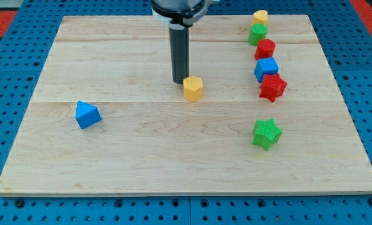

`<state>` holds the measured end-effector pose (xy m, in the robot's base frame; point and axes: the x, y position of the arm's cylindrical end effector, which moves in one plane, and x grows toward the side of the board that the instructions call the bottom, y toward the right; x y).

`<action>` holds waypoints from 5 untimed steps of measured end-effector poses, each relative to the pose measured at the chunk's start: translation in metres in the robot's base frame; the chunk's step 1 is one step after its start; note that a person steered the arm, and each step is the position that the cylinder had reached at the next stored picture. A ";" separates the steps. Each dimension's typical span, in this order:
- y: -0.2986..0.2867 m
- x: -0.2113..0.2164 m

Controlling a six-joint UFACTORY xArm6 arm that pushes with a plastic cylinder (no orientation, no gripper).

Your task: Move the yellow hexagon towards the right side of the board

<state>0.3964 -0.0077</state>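
The yellow hexagon point(193, 88) sits near the middle of the wooden board point(142, 156). My tip point(179, 82) is just to the view's left of it, touching or nearly touching its upper left side. The rod rises straight up from there to the arm at the view's top.
A column of blocks stands at the view's upper right: a yellow block point(260, 17), a green block point(257, 34), a red block point(265, 49), a blue cube point(266, 69) and a red star point(272, 87). A green star point(266, 134) lies lower right. A blue triangle point(87, 115) lies at the left.
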 end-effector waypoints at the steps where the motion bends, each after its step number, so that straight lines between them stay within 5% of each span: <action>1: 0.006 0.023; 3: 0.060 0.050; 5: 0.046 0.065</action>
<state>0.4612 0.0383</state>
